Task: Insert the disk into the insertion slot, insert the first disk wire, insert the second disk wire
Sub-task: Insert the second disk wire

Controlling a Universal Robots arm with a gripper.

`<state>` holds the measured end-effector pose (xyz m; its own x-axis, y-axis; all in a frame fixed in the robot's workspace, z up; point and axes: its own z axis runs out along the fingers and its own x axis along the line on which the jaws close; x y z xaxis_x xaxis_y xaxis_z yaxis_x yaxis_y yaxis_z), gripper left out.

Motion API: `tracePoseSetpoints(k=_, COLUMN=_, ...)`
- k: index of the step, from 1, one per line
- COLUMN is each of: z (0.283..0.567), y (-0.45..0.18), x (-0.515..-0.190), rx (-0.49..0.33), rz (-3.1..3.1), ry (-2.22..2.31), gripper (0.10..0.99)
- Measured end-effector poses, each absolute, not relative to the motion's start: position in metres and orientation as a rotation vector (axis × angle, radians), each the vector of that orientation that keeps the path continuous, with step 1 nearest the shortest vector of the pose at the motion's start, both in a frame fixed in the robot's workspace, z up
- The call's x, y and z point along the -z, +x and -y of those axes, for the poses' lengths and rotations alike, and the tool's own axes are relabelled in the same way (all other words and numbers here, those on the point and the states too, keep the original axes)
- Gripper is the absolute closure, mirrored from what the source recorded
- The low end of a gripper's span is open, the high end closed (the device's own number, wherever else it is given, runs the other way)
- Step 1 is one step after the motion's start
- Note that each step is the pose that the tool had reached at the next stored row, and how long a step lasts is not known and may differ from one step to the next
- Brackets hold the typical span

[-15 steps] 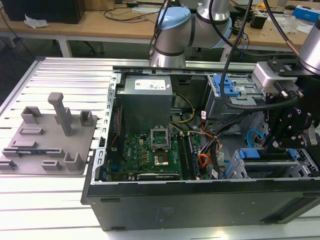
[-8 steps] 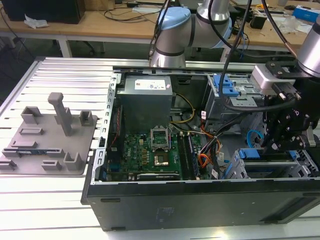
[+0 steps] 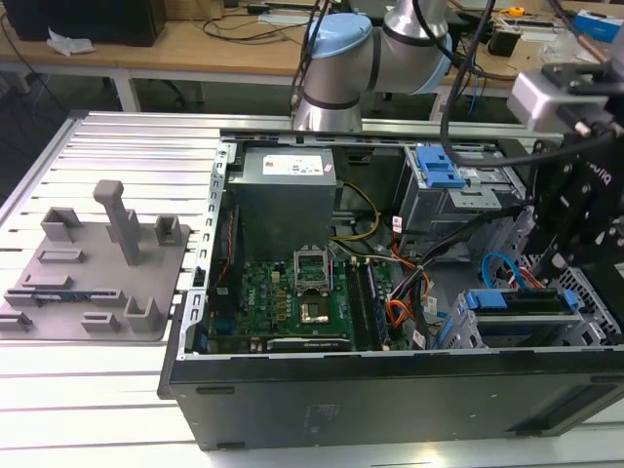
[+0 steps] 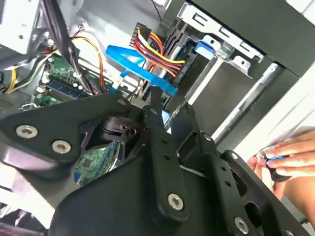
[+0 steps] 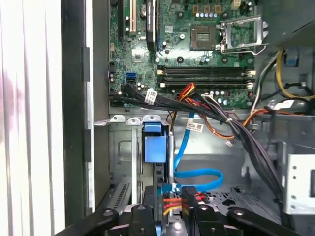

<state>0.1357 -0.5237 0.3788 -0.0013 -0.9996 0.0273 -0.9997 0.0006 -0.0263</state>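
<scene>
Gripper (image 5: 170,209) sits part open near a multicoloured wire connector (image 5: 172,200), right at the disk (image 3: 517,302) seated in the insertion slot (image 3: 463,336).

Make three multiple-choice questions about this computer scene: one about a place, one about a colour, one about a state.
1. In the exterior view, where is the grey stand?
A) to the view's left of the computer case
B) inside the case
C) on the robot arm

2. What colour is the looped flat cable?
A) green
B) blue
C) white

3. How is the case?
A) shut by a panel
B) open, its inside showing
C) wrapped in foil

Answers:
1 A, it stands outside the case on that side.
2 B, it is bright blue.
3 B, the motherboard lies in plain sight.
</scene>
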Motion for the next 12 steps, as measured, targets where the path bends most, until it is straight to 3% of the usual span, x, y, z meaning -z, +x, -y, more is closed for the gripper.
tracePoseSetpoints(k=1, z=0.5231, y=0.1357, x=-0.381, rx=-0.061, rz=2.221, ry=2.219, gripper=0.745)
tracePoseSetpoints(k=5, z=0.5212, y=0.1349, x=-0.382, rx=-0.067, rz=2.219, ry=2.216, gripper=0.98)
tracePoseSetpoints(k=12, z=0.5212, y=0.1349, x=-0.382, rx=-0.067, rz=2.218, ry=2.216, gripper=0.98)
